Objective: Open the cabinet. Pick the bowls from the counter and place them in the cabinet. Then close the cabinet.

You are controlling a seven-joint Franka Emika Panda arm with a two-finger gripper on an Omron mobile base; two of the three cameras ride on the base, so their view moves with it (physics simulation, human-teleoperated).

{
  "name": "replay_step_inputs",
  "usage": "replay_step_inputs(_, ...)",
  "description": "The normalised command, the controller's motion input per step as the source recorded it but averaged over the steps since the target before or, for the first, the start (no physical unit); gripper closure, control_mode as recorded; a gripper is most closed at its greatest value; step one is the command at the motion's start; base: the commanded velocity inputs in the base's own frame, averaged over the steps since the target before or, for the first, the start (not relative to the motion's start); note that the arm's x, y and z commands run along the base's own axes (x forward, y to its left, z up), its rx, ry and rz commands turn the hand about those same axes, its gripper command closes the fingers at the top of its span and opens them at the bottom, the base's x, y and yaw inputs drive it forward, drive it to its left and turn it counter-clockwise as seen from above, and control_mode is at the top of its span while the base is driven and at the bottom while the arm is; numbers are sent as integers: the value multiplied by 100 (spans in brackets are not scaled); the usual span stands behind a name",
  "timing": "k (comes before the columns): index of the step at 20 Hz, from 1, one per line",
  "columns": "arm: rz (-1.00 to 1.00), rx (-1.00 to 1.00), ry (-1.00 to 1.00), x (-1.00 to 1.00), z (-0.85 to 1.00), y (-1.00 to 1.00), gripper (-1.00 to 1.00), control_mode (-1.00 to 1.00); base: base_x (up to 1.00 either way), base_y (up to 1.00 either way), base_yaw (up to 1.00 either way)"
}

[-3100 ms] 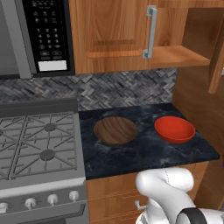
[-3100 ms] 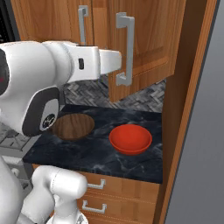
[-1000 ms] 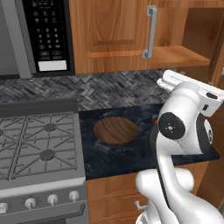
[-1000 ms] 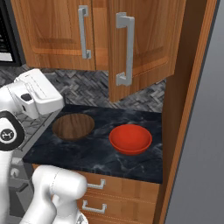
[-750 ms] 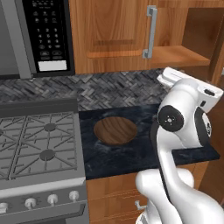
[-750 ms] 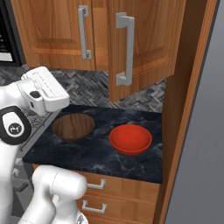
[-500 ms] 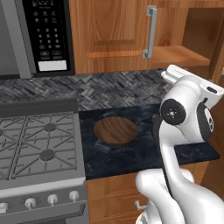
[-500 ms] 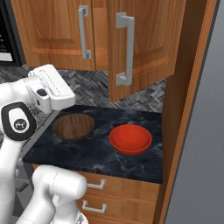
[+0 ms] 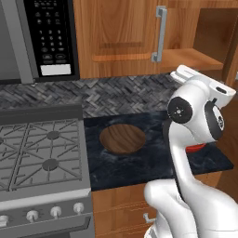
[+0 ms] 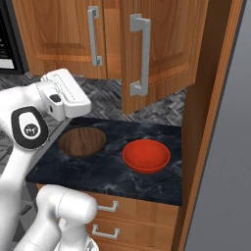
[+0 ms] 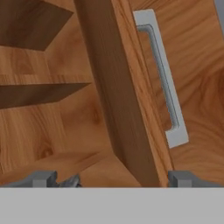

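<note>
In the left base view the arm rises over the tabletop (image 9: 139,167) with its hand lifted toward the cabinet (image 9: 116,37). The cabinet's right door is swung out and the wooden shelf (image 9: 195,58) is exposed just above the hand. The brown bowl (image 9: 123,138) lies below and to the left of the hand; the red bowl (image 9: 196,148) shows as a sliver behind the arm.

In the right base view the open door (image 10: 157,49), with its grey handle (image 10: 141,56), stands to the right of the hand, and the red bowl sits on the tabletop below it, beside the brown bowl.

In the hand view the end effector (image 11: 111,179) is released, its fingertips (image 11: 183,178) spread either side of the door's edge, the handle off to the right.

Judging by this, the door is only partly open, so the next step is to push it wider from the inside. Raise the hand behind the door's inner side, then push the door further open.
</note>
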Motion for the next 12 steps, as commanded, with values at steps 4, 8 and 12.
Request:
replay_step_inputs(4, 0, 0, 0, 24, 0, -12, -100, -100, 0, 0, 0)
replay_step_inputs(8, -2, 0, 0, 19, 0, -18, -100, -100, 0, 0, 0)
replay_step_inputs(12, -5, 0, 0, 24, -2, -28, -100, -100, 0, 0, 0)
